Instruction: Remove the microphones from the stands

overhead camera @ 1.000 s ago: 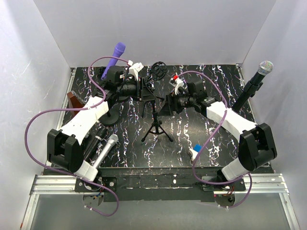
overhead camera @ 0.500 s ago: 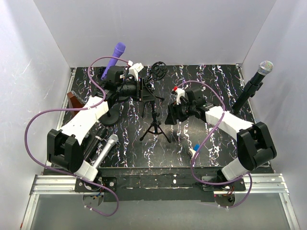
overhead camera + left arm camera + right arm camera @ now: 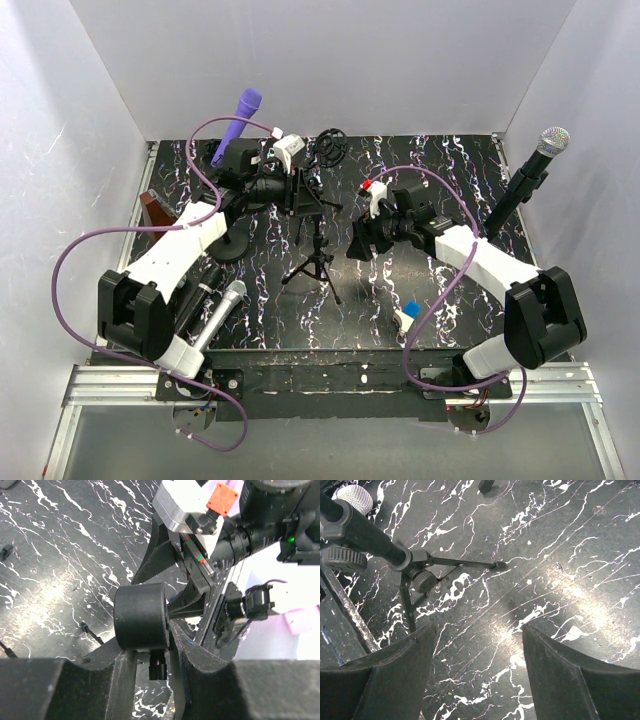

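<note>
The left wrist view shows the left gripper (image 3: 149, 647) clamped on the black microphone (image 3: 140, 615). It appears end-on as a smooth, matte cylinder with a flat round face, and a small knurled screw sits just beneath it. Behind it lies the table (image 3: 60, 540), black with white marble-like veins. An orange square patch (image 3: 221, 496) sits on a pale housing; whether it carries writing cannot be told.

From the top external view, the black microphone sits at the head of the stand (image 3: 318, 262), a thin black tripod with spread legs near the table's middle. The right gripper (image 3: 358, 240) hangs just right of the stand, apart from it. A purple microphone (image 3: 240, 118) stands at the back left, and a silver-headed microphone (image 3: 222, 312) lies flat at the front left.

In the right wrist view, the right gripper's two dark fingers stand wide apart with nothing between them. The stand's slim legs and ribbed knob lie beyond, to the left.
</note>
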Action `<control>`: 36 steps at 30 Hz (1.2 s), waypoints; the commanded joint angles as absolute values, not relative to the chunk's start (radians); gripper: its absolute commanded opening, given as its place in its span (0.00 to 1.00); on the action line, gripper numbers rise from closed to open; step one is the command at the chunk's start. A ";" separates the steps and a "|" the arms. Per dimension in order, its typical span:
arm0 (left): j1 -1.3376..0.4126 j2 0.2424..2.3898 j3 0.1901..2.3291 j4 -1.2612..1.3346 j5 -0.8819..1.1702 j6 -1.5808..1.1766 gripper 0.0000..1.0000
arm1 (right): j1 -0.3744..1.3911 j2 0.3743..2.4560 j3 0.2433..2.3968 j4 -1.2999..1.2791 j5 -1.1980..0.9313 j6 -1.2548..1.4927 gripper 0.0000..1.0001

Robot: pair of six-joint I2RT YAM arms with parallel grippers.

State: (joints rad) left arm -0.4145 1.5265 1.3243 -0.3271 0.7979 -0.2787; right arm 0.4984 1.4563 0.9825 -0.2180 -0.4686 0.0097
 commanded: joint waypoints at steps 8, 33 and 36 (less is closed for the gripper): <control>-0.453 1.405 1.293 -0.382 0.822 0.101 0.00 | 0.497 1.382 0.956 -0.213 -0.460 -0.077 0.77; -0.417 1.161 1.391 -0.667 0.493 0.167 0.96 | 0.641 1.454 1.196 -0.063 -0.698 0.040 0.85; -0.393 1.157 1.410 -0.672 0.447 0.179 0.97 | 0.661 1.512 1.249 -0.054 -0.693 0.052 0.86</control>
State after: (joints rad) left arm -0.4248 1.1900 1.3571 -0.6559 0.5312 0.1745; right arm 0.6376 1.4425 1.1675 -0.1200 -0.6907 0.0158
